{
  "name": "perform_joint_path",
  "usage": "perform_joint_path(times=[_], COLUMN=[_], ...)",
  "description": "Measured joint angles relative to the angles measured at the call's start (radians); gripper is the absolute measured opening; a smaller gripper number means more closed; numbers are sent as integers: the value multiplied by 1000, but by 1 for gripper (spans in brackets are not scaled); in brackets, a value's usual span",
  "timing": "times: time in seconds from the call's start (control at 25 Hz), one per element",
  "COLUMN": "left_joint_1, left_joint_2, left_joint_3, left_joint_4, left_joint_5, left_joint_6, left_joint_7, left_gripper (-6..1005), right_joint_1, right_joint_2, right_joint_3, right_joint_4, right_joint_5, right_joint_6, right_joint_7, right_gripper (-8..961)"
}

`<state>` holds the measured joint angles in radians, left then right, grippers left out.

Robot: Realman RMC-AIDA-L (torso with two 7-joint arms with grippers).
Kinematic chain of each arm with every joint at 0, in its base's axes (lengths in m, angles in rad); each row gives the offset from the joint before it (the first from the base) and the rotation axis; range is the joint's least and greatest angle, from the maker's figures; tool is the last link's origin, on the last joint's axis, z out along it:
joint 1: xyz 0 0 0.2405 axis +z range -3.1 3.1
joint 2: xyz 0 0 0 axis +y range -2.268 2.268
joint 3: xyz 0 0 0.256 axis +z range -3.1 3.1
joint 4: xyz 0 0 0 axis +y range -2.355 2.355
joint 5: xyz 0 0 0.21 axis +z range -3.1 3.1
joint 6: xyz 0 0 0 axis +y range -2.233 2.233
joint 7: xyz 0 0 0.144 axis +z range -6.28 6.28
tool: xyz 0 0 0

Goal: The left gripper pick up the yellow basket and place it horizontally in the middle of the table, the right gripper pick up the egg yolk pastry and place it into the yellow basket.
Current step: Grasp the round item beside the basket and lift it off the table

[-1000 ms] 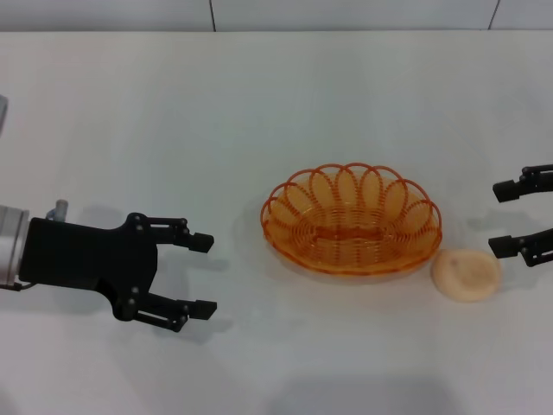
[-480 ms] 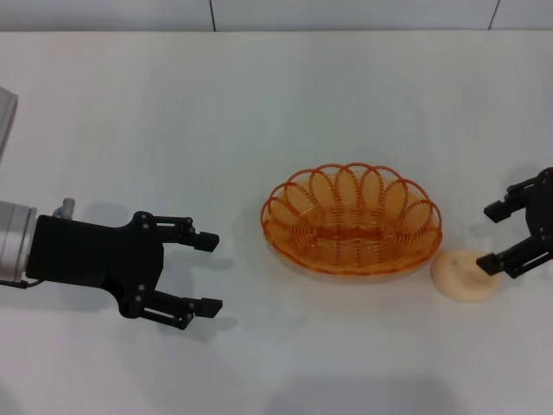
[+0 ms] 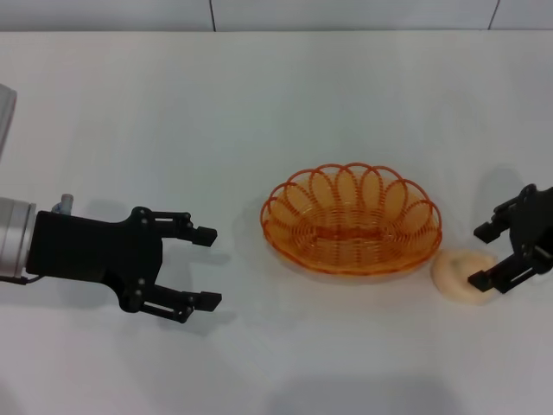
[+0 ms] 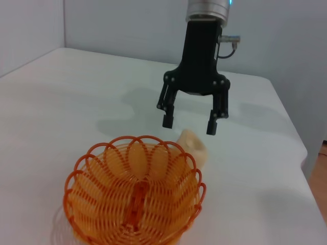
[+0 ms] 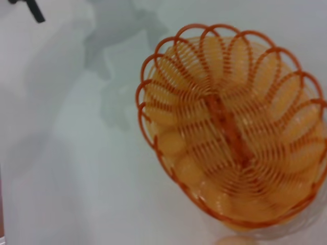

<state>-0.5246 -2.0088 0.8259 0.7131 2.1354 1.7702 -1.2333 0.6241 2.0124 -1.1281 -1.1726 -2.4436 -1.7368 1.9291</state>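
The yellow basket sits empty and lengthwise on the table, right of the middle; it also shows in the left wrist view and the right wrist view. The egg yolk pastry lies on the table just off the basket's right end, also seen in the left wrist view. My right gripper is open, its fingers over the pastry's right side; the left wrist view shows it just above the pastry. My left gripper is open and empty, left of the basket.
The table's back edge meets a grey wall. A far-side table corner and edge show in the left wrist view. A sliver of the pastry shows at the right wrist view's border.
My right gripper has moved left toward the pastry and now straddles its right side. My left gripper has shifted slightly and stays open.
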Motion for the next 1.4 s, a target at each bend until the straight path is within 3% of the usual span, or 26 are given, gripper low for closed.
perform_joint_path(times=[0.2,0.64,0.72,0.96,1.16,1.4], left_joint_1=[3,4,3,3,3,11], left_joint_2=[0,2,3,4,2,0], left_joint_3=[2,2,2,2,3,2], left_joint_4=[3,6,6,6,6,17], left_joint_5=[0,0,0,0,0,0], left_joint_6=[5,6,7,7,7,8], left_joint_7=[4,6,5,2,2,1], left_gripper=[842,839,837,834,833,833], right_joint_1=[-3,1,0,0,1,0], right_joint_2=[2,3,4,3,1,-3], right_joint_3=[-55,-77,-78,-78,-78,-54], right_joint_4=[19,59,59,59,56,-1], right_joint_5=[2,2,2,2,2,5], right_joint_6=[36,60,59,55,55,14], right_joint_7=[24,28,28,26,24,23], right_gripper=[729,549,311,111,42,41])
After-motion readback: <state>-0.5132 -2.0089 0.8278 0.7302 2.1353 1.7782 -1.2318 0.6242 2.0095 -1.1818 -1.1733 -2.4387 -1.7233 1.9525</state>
